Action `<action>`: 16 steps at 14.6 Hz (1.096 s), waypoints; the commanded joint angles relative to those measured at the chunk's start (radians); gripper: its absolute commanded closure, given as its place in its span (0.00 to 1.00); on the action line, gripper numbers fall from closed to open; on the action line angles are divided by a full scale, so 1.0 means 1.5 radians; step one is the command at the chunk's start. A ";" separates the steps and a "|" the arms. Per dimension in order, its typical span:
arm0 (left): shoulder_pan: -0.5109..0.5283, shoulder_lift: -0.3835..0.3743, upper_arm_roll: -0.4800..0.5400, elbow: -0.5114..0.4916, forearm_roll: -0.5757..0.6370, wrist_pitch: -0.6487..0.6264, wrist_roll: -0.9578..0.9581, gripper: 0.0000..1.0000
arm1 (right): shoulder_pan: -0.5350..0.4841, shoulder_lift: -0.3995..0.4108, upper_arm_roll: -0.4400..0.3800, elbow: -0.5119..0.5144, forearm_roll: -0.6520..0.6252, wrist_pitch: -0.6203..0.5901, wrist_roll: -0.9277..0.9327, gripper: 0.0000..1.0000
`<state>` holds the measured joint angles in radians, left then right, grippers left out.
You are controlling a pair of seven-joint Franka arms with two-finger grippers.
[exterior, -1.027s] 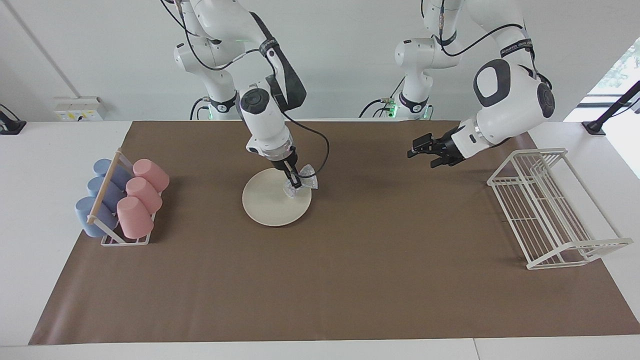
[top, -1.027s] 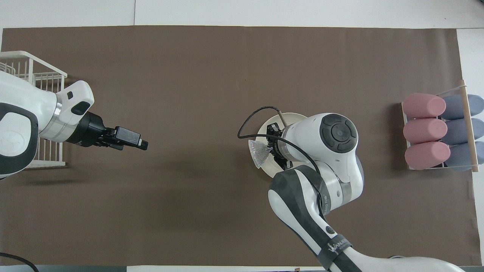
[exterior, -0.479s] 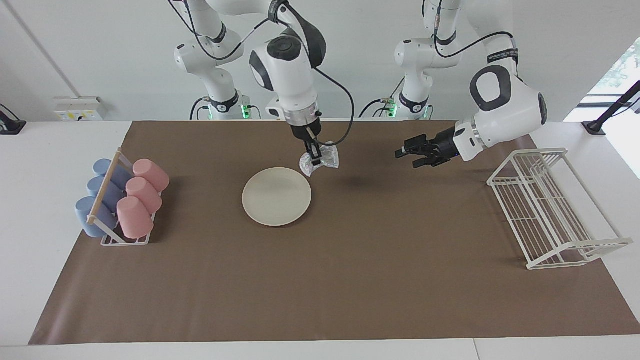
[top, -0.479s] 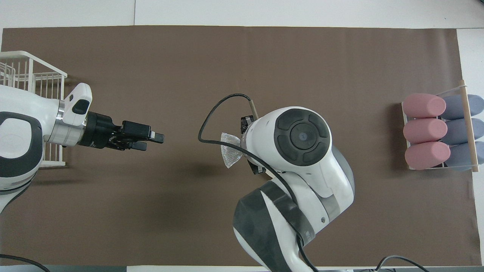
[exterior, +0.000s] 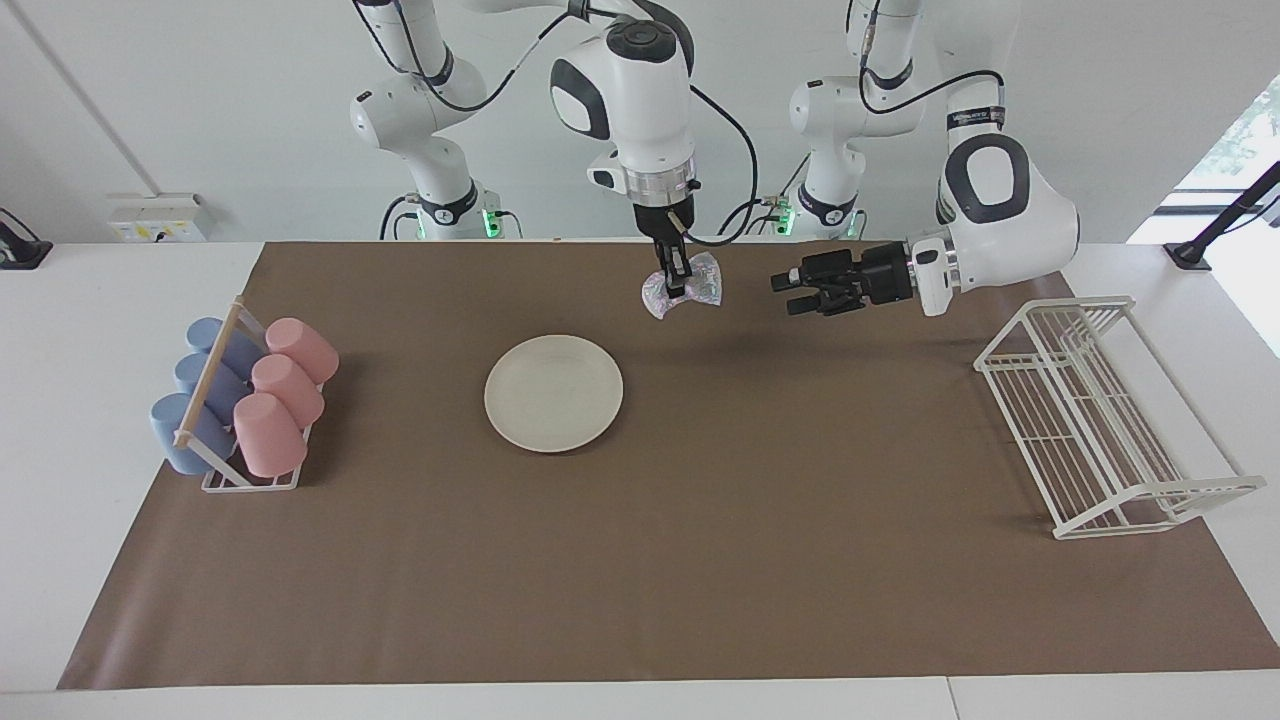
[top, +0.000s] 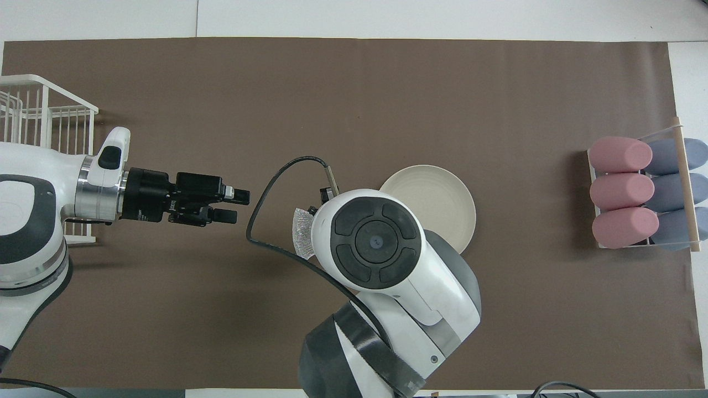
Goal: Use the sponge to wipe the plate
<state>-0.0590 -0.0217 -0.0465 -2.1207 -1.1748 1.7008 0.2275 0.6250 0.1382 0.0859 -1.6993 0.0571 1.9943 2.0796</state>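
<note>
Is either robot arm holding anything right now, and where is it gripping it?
The right gripper is shut on the sponge, pinching its middle, up over the mat. The left gripper is open and holds nothing.

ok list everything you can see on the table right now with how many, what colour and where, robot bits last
plate: one, cream-white, on the brown mat, mid-table.
sponge: one, silvery-grey, held in the air over the mat, off the plate.
pink cups: three, lying in the cup rack.
blue cups: three, same rack, beside the pink ones.
cup rack: one, white wire, at the right arm's end.
wire rack: one, white, at the left arm's end.
mat: one, brown, covering the table.
right claw: shut on the sponge.
left claw: open, over the mat beside the sponge.
</note>
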 commanded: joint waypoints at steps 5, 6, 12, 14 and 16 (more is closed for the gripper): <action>-0.031 -0.017 -0.001 -0.056 -0.133 -0.001 0.075 0.00 | -0.002 0.014 0.003 0.036 -0.016 -0.025 0.018 1.00; -0.041 -0.017 -0.001 -0.056 -0.134 0.003 0.076 0.00 | -0.002 0.014 0.002 0.036 -0.016 -0.025 0.018 1.00; -0.079 -0.017 -0.001 -0.058 -0.158 0.041 0.076 0.00 | -0.004 0.014 0.003 0.035 -0.017 -0.026 0.017 1.00; -0.093 -0.017 -0.001 -0.058 -0.160 0.061 0.076 0.10 | -0.004 0.014 0.002 0.035 -0.017 -0.026 0.017 1.00; -0.105 -0.017 0.000 -0.059 -0.171 0.068 0.077 0.52 | -0.004 0.014 0.002 0.035 -0.021 -0.026 0.017 1.00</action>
<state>-0.1800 -0.0221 -0.0576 -2.1790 -1.3979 1.7650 0.3275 0.6245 0.1433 0.0841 -1.6747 0.0561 1.9727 2.0797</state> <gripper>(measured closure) 0.132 0.899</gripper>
